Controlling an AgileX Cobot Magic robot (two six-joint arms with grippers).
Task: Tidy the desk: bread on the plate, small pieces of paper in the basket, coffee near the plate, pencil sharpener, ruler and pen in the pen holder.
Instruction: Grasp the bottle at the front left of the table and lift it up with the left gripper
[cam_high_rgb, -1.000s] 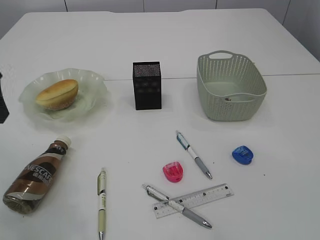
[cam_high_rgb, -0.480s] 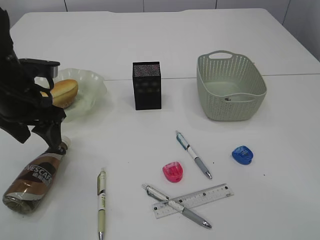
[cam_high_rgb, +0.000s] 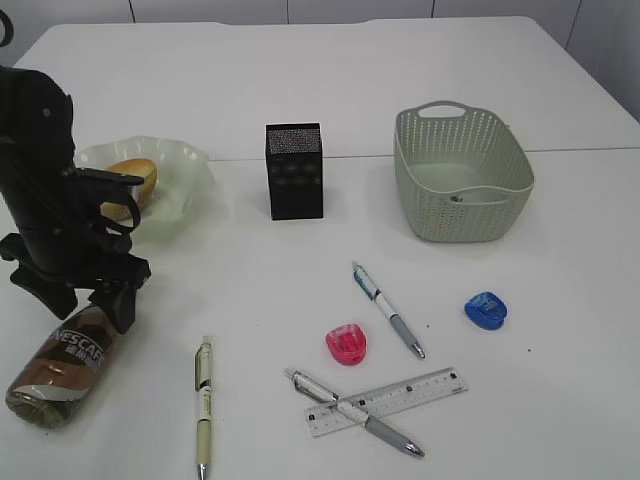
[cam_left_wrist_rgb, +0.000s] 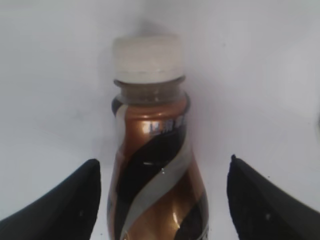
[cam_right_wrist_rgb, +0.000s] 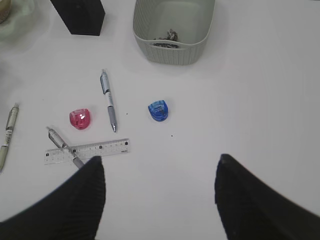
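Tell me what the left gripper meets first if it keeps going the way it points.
Most likely the coffee: the left gripper stands open with the lying bottle between its fingers, apparently not touching yet.

Behind the black left arm (cam_high_rgb: 50, 215) in the exterior view: the left half of the oval golden-yellow bread (cam_high_rgb: 135, 180) and the near-left rim of the translucent pale green wavy-rimmed glass plate (cam_high_rgb: 185, 175). Likewise covered: the white cap and neck of the lying brown coffee bottle (cam_high_rgb: 62, 365), with the left end effector (cam_high_rgb: 85, 300) straddling them. Cut off by the bottom edge of the left wrist view: the lower body of that bottle, label lettering blurred. Only partly seen over the wall of the pale grey-green woven-pattern plastic basket (cam_right_wrist_rgb: 175, 50): crumpled grey-brown paper pieces (cam_right_wrist_rgb: 167, 36), number unclear. Too fine to read: scale markings on the short clear plastic ruler (cam_high_rgb: 395, 398).
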